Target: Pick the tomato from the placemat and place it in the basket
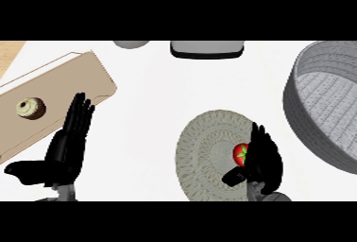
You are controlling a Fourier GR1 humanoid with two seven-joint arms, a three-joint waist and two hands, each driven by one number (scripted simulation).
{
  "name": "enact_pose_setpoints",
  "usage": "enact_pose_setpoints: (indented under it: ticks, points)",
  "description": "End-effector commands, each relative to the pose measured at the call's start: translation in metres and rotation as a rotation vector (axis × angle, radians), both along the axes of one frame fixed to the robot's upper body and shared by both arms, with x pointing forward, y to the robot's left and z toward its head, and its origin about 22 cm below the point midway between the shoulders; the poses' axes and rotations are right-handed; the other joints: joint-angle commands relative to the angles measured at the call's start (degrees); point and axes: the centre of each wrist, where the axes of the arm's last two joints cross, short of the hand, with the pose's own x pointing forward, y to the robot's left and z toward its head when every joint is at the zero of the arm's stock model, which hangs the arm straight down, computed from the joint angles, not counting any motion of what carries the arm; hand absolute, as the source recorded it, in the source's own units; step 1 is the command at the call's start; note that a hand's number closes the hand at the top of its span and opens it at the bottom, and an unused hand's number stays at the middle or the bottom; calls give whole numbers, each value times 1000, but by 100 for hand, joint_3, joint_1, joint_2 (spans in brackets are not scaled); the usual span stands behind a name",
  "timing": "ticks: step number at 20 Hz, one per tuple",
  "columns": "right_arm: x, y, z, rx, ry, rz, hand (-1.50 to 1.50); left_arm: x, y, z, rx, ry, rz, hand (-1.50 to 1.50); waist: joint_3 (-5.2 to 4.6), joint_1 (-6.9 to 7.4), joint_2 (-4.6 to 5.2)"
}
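the tomato (241,153) lies on the round woven placemat (213,156), toward that mat's right side, near the front edge of the white desk (153,142). the right robot hand (261,158) stands against the tomato's right side and partly covers it, fingers long and pointing away from the robot, thumb reaching under toward the mat. the fingers look straight rather than wrapped around the fruit, so i read this robot hand as open and set beside the tomato, lined up for a grasp that has not yet closed. coming in from the side makes sense: the fruit is round and would roll if nudged from above.

the grey basket (307,120) sits at the desk's right edge, just beside the placemat, its open top turned toward the view. that nearness keeps the carry short; the lift will need to clear the basket's tall rim.

the left robot hand (66,142) rests open near the front left of the desk, fingers up and straight, holding nothing. its fingertips overlap the edge of a tan cutting board (63,90) that lies at an angle toward the left edge, with a small pale round pastry-like item (30,108) on it. at the back edge a grey rounded thing (131,44) and a light tray-like object (207,48) are cut off by the view.
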Motion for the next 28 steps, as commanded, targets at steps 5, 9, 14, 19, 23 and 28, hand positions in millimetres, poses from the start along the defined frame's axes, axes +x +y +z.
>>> enact_pose_setpoints:
  ticks: [5, 9, 14, 19, 23, 28]
  points:
    - [-2, 0, -20, -38, 88, 57, 150, 6, -6, 10, -3, 4, -12, 0, 1, 2, 0]
    - [3, -17, -22, -50, 88, 84, 150, -8, -2, -6, -11, -1, -7, 0, 0, 3, -1]
    - [2, 6, -13, -83, 66, 108, 150, 20, 11, 13, 10, -21, -2, 0, -1, -13, 0]
    - [-21, -3, -41, -107, 72, 523, 150, 12, 1, -3, -8, 5, -11, 0, 5, 32, 15]
    - [-64, -19, -52, -94, 50, 910, 150, 11, -2, -6, -11, 15, 6, 0, 14, -14, -6]
    - [-97, -72, -50, -129, -179, 973, 150, 2, 11, -6, -2, 13, 25, 0, 4, -77, -21]
